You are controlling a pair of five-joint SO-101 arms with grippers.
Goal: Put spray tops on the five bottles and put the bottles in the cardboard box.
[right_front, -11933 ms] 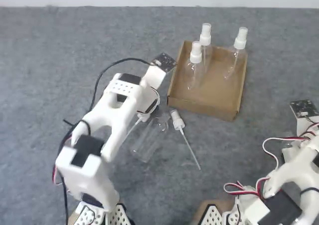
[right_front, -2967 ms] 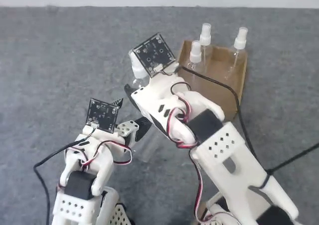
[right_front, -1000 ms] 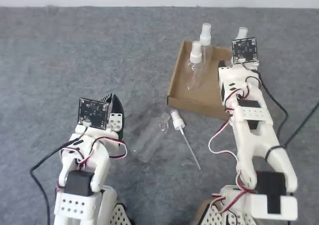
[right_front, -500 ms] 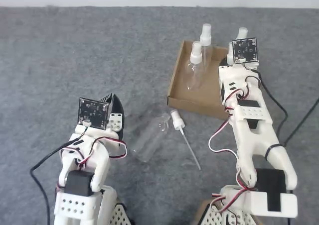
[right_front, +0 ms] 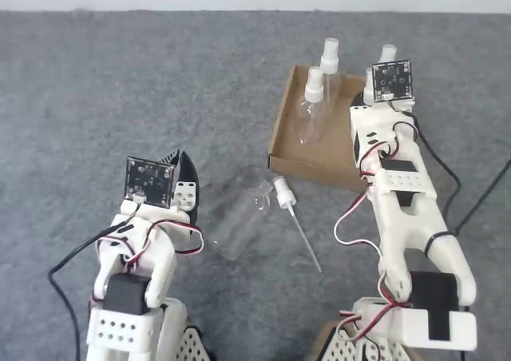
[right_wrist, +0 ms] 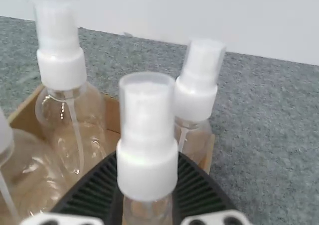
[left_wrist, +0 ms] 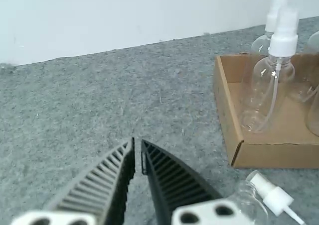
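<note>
right gripper holds a capped bottle at the box

your right gripper (right_wrist: 147,159) has its fingers closed on the neck of a capped bottle (right_wrist: 147,130), which stands upright over the right part of the box (right_front: 319,171). you cannot tell whether its base rests on the box floor. other bottles (right_wrist: 60,85) with tops stand just beside it in the box. your left gripper (left_wrist: 138,158) has its fingers almost together and holds nothing. on the carpet (right_front: 120,81) between the arms, a bare bottle (right_front: 238,221) lies on its side, with a loose spray top (right_front: 282,192) just beside its mouth.
</note>
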